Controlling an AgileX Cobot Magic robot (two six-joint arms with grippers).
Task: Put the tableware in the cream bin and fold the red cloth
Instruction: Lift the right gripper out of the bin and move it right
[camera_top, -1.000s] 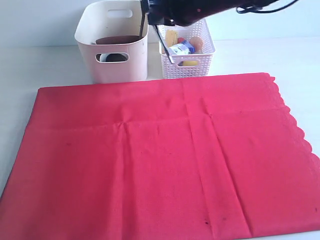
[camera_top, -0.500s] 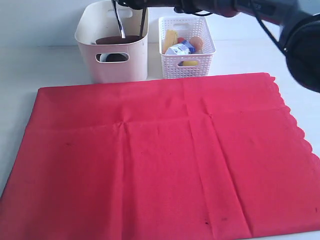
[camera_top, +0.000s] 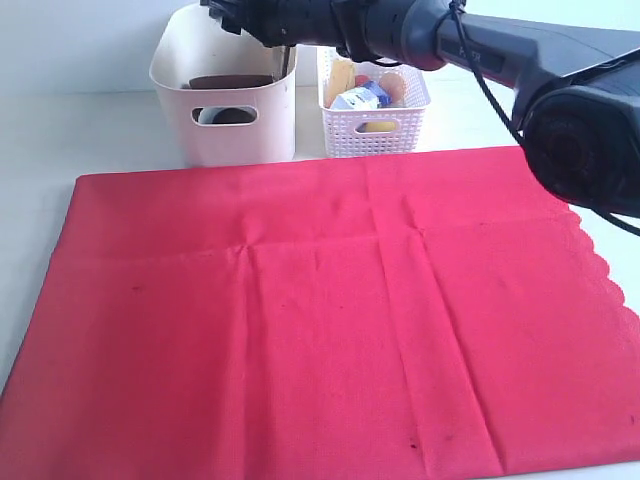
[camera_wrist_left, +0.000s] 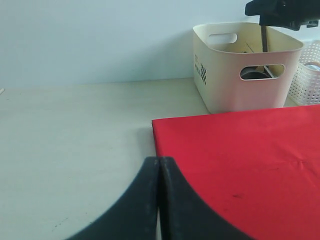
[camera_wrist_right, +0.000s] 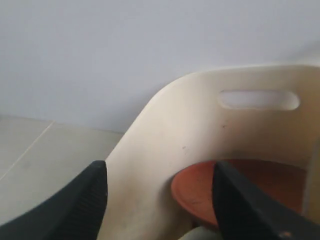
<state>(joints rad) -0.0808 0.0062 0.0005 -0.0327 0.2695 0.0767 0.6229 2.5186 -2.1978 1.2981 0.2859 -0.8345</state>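
The red cloth (camera_top: 320, 310) lies spread flat, its scalloped edge on the right. Behind it stands the cream bin (camera_top: 225, 130) with a brown wooden plate (camera_top: 232, 81) inside. A thin dark stick (camera_top: 287, 60), perhaps the chopsticks, leans at the bin's right inner wall. My right gripper (camera_top: 228, 14) hovers over the bin. In the right wrist view it (camera_wrist_right: 160, 195) is open and empty, with the bin wall (camera_wrist_right: 150, 150) and plate (camera_wrist_right: 195, 192) between its fingers. My left gripper (camera_wrist_left: 159, 161) is shut on nothing, well above the table by the cloth's far left corner (camera_wrist_left: 156, 123).
A white lattice basket (camera_top: 375, 125) with food items stands right of the bin. The right arm (camera_top: 480, 45) stretches across the back from the right. Bare pale table (camera_wrist_left: 75, 140) lies left of the cloth.
The right arm swung left from the basket to over the bin, carrying a steel knife. Its jaws have opened and the knife no longer shows. The cloth has not moved.
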